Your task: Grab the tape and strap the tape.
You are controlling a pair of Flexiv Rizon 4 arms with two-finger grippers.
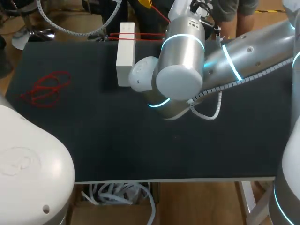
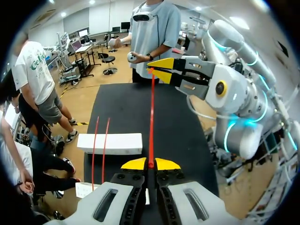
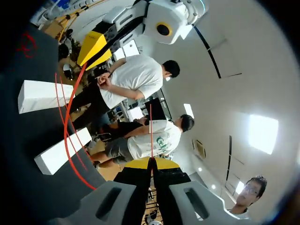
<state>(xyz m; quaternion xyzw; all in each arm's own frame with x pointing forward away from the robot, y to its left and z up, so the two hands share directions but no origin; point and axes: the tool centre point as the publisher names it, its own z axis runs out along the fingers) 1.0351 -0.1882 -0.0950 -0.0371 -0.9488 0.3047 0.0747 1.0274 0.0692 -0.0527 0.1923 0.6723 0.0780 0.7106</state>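
Both arms hold one length of red tape [image 2: 151,122] above the black table [image 1: 140,150]. In the left wrist view the left gripper [image 2: 150,164] has its yellow tips pinched together on the near end of the band. The band sags in a slack curve from there to the right arm's tips at the far side of the table. The right wrist view shows the right gripper [image 3: 151,162] closed on a thin red strand in the same way. From that angle the rest of the tape curves away in a loose arc toward the other arm.

Two more red strands cross a white box [image 2: 110,143] lying on the table beside the slack line, and a second white box [image 3: 61,150] sits near it. A red tangle [image 1: 47,89] lies well apart, toward the left of the table in the head view.

The tape looks thin, light and flexible, with some stiffness of its own. It is likely to hold a long line only under tension and to sag or twist once one end eases. It seems narrow and smooth enough to slide through a light pinch. The safest hold is probably deep between the pads and close to each end, with both arms pulling evenly. The boxes look light, so a hard tug on the wrapped strands could drag them across the cloth
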